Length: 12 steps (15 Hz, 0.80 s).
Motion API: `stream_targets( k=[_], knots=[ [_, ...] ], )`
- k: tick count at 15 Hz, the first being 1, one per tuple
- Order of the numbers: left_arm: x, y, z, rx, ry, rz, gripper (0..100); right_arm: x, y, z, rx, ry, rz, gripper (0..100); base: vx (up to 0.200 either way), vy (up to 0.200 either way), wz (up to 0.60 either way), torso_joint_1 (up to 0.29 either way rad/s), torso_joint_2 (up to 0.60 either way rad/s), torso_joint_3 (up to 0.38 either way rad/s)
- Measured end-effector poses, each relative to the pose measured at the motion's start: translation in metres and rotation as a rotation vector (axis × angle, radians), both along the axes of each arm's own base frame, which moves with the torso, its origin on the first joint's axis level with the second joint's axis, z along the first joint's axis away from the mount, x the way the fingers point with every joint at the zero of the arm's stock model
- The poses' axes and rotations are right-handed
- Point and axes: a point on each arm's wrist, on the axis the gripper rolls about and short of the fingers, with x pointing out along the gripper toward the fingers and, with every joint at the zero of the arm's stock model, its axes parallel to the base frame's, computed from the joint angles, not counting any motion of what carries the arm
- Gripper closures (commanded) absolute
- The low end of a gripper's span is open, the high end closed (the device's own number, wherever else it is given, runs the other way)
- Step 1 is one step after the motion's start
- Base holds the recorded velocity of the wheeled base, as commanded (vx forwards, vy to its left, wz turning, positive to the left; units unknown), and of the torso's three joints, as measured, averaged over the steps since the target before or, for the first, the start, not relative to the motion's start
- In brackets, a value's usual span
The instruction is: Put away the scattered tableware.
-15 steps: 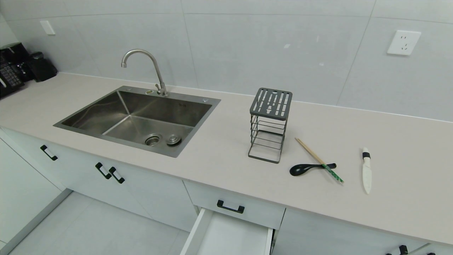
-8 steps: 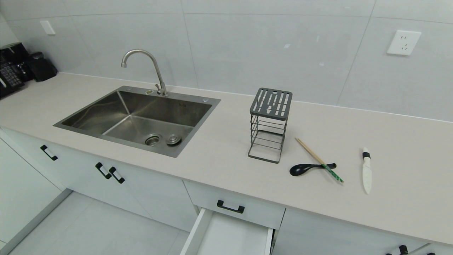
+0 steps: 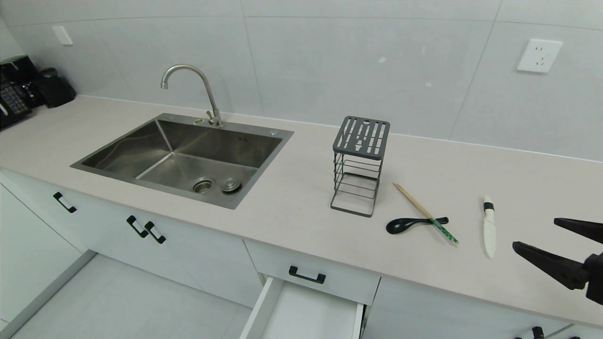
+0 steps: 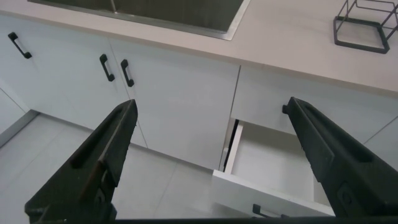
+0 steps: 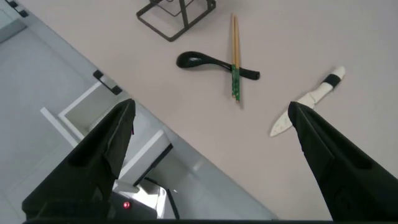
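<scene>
Right pincer (image 3: 534,232) (image 5: 210,106): fingers spread wide apart, nothing between them. It is poised above the counter (image 3: 301,212) near its front edge, at the robot's right.
Left pincer (image 4: 211,102): fingers spread wide apart, nothing held. It hangs in front of the cupboard fronts (image 4: 174,106), higher than the counter top.
Knife (image 3: 488,227) (image 5: 309,101): white, with a black band on the handle, lying flat on the counter. It is the thing nearest the right pincer, just to the left of its fingertips and apart from them. The right wrist view puts the blade end close beside one finger.
Chopsticks (image 3: 425,213) (image 5: 235,53): a wooden pair with green ends, farther left of the right pincer than the knife. They lie across the spoon's handle, touching it.
Spoon (image 3: 410,224) (image 5: 211,61): black, lying under the chopsticks, with its bowl turned away from the right pincer towards the rack.
Rack (image 3: 359,165) (image 5: 176,15) (image 4: 367,25): a dark wire frame with a slotted top, standing upright. It is the farthest of the four from the right pincer. The slotted top shows in the head view, the foot in both wrist views.
Drawer (image 3: 301,315) (image 4: 273,162): pulled out, white inside, under the counter edge. It lies ahead of the left pincer.
Sink (image 3: 216,143) and tap (image 3: 211,101): seen in the head view, well to the left of the right pincer, past the rack.
Wall socket (image 3: 539,56): seen in the head view, on the tiles beyond the right pincer.
</scene>
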Motion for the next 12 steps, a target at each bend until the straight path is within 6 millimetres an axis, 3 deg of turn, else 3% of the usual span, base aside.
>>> stream_targets(
  k=[12],
  knots=[
    [0.0, 0.0, 0.0, 0.0, 0.0, 0.0, 0, 0.085, 0.011, -0.044, -0.037, 0.164, 0.021, 0, 0.0, 0.0, 0.0, 0.0, 0.0, 0.0]
  ],
)
